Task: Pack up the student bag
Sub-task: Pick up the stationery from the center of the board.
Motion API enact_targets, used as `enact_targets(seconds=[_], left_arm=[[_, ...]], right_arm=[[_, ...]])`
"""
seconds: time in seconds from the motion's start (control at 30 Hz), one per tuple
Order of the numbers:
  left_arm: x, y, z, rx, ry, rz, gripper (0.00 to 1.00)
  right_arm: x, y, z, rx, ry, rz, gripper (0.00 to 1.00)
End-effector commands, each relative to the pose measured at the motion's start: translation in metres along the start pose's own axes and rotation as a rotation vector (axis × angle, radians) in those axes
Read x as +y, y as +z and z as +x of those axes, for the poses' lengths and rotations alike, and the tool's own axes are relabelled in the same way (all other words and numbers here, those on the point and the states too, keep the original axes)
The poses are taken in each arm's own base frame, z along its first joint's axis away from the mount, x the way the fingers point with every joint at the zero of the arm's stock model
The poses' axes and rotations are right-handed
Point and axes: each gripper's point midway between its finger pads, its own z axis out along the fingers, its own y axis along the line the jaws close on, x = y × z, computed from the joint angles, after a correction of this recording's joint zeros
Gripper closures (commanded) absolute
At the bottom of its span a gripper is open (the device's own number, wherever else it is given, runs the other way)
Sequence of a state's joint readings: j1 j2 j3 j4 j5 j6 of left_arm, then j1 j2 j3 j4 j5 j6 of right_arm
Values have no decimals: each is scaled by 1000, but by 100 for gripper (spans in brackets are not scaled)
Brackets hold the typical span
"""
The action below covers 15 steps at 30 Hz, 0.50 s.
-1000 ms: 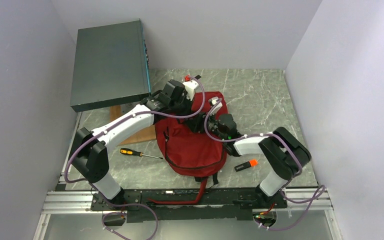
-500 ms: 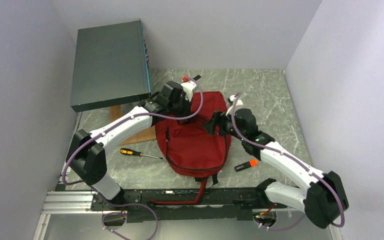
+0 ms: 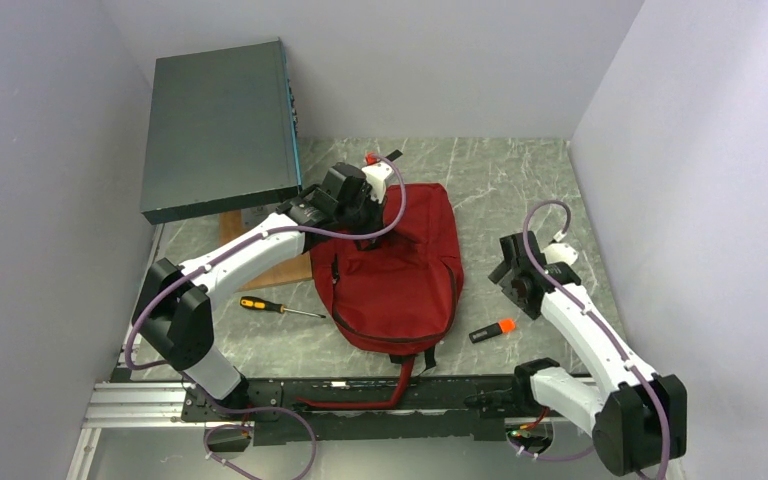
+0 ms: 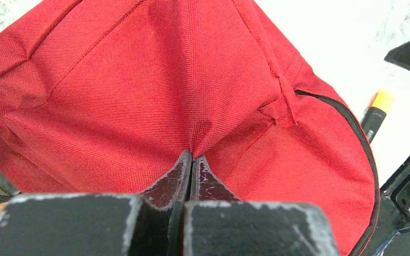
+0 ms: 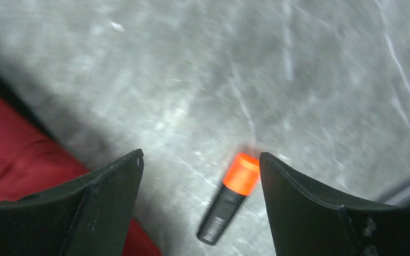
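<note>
Left claw [image 4: 192, 160]: mine, fingers pressed together on a pinched-up fold of the student bag [image 3: 400, 280], a dark red fabric backpack with black zip lines. The grip sits at the bag's far end.

Right claw [image 5: 200, 154]: mine, jaws spread wide, holding nothing, hanging off the bag's right side above the table.

Student bag: in the middle of the green-grey marbled tabletop [image 3: 530, 190], its upper layer held up by my left fingers.

Black marker pen with orange cap [image 5: 229, 197]: lies on the tabletop just right of the bag's near corner. It shows between my right fingers, untouched.

Slim screwdriver with orange-and-black handle [image 3: 282, 308]: left of the bag, apart from it.

Dark grey flat rectangular box [image 3: 220, 125]: beyond the bag's far-left corner, tilted.

Brown wooden board [image 3: 282, 272]: under the box, left of the bag.
</note>
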<state>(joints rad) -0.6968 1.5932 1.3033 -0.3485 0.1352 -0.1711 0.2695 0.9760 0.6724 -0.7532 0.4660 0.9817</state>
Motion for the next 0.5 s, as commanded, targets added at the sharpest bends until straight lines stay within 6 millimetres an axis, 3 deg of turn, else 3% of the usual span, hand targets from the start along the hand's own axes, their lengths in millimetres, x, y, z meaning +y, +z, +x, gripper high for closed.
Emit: enact_targets(seconds=[0.0,0.27,0.47], left_arm=[[-9,-3,-12,-39,-10,39,100],[-13,-1,-13,-36,-26,62,100],[-15,-1,-13,-35,-38,66,100]], right_arm=[[-41,-9,26,152,78,198,18],[-40,-4,94,403,120,108,19],[-37,4,94,381,176,116,23]])
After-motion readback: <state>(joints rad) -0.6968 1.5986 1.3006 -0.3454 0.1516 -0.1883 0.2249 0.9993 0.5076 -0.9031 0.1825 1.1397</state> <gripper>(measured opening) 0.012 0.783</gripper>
